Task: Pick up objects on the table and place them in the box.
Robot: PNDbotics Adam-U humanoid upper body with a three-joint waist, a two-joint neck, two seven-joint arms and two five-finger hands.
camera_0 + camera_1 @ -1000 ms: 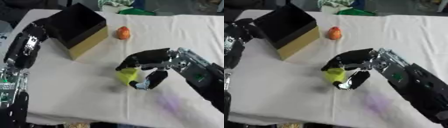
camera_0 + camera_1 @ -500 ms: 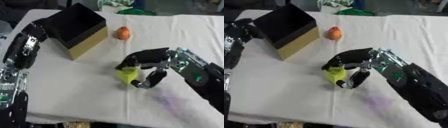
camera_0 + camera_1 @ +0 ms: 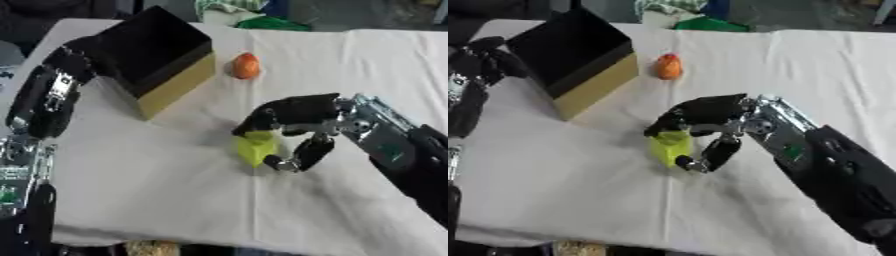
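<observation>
While the white-draped tabletop [image 3: 157, 190] takes up most of what I can see, the black box [image 3: 153, 55] with its tan side stands at ten o'clock; its inside is hidden from me. At centre, the right hand [image 3: 293, 117] is open, with fingers over and thumb beside a yellow-green block [image 3: 255, 149] resting on the cloth. It looks small, light and stiff, best pinched across opposite faces. An orange object [image 3: 246, 65] sits at twelve o'clock. Its left hand [image 3: 83, 52] is by the box; I cannot tell its fingers.
</observation>
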